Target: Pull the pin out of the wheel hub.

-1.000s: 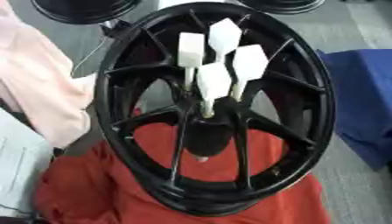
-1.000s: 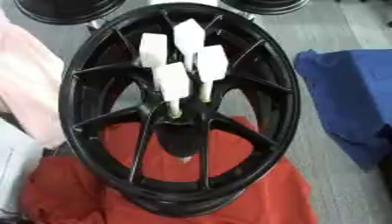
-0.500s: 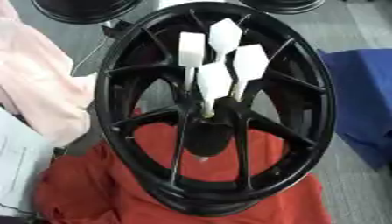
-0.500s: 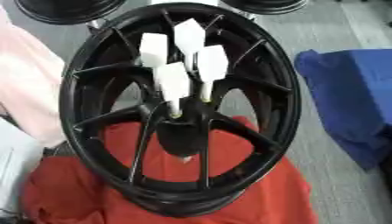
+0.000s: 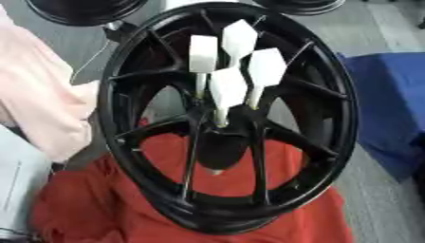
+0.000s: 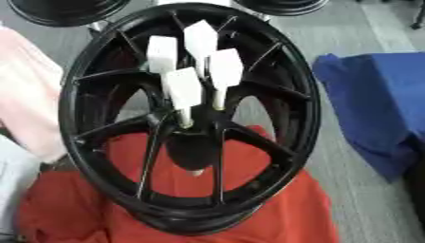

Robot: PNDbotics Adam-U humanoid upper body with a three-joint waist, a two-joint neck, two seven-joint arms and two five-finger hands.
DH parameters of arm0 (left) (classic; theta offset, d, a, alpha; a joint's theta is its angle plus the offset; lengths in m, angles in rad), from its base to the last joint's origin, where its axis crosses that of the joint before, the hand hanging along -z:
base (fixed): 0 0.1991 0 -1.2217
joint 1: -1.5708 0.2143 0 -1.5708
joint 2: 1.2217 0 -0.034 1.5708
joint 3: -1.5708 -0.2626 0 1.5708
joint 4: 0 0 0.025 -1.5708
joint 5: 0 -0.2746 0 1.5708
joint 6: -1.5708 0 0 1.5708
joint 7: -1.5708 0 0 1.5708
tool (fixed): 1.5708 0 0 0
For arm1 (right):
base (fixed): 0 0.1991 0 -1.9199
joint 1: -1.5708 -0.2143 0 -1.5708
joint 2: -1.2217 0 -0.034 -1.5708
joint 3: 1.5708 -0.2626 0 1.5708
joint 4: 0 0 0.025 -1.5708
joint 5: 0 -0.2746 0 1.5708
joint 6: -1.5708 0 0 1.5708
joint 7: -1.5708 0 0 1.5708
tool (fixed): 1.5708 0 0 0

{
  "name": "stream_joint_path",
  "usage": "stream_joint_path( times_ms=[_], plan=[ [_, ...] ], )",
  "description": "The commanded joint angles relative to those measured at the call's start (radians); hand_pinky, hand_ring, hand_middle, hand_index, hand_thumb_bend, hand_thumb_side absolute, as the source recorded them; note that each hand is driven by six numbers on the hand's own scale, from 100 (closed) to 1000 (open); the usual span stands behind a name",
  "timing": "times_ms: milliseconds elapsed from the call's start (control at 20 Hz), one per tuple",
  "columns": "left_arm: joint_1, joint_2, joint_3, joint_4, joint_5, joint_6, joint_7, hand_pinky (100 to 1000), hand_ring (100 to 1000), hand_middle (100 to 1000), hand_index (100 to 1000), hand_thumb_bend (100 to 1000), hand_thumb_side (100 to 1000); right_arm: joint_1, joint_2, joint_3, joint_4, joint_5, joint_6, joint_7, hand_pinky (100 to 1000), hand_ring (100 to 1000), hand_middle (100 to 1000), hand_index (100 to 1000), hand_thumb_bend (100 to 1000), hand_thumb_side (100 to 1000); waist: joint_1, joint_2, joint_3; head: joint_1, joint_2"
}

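The wheel hub (image 5: 228,118) in the middle of the frame is glossy black, rim and spokes alike, with a black centre. Four pins (image 5: 228,88) standing from its centre have plain white heads on paler, perhaps cream or metallic, stems. Under its lower half lies a red-orange cloth (image 5: 108,209), unpatterned. At the right edge sits a deep blue cloth (image 6: 374,109). At the left edge is a pale pink fabric (image 5: 37,99). The floor (image 6: 332,33) is grey. Two more black rims (image 6: 62,9) show along the top edge.
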Motion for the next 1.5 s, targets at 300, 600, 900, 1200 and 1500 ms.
stream_joint_path(
  times_ms=[300,600,900,1200,1500],
  plan=[
    [0.003,0.041,0.014,-0.008,-0.005,0.002,0.003,642,799,675,761,365,677,-0.024,0.007,0.041,-0.018,0.049,-0.163,0.154,842,816,785,823,340,420,0.004,-0.016,-0.007,0.012,0.005],
    [0.008,0.041,0.017,-0.003,-0.004,0.003,0.007,641,798,675,761,365,680,0.001,0.035,0.072,-0.071,0.087,-0.164,0.155,839,827,797,833,344,434,0.003,-0.011,-0.015,0.025,0.002],
    [0.002,0.036,0.015,-0.002,-0.003,0.003,0.005,641,797,675,761,365,681,0.019,0.055,0.065,-0.125,0.091,-0.126,0.148,840,826,798,833,351,405,0.004,-0.010,-0.019,0.035,-0.011],
    [0.009,0.038,0.018,0.002,-0.003,0.003,0.009,641,796,676,761,365,683,0.048,0.065,0.062,-0.160,0.135,-0.070,0.113,836,825,800,834,354,418,0.001,-0.009,-0.026,0.043,-0.009],
    [0.011,0.040,0.019,0.004,-0.003,0.003,0.010,641,796,676,761,364,684,0.050,0.081,0.077,-0.169,0.195,-0.044,0.108,821,812,792,839,346,403,0.000,-0.007,-0.028,0.048,-0.007]
  ],
)
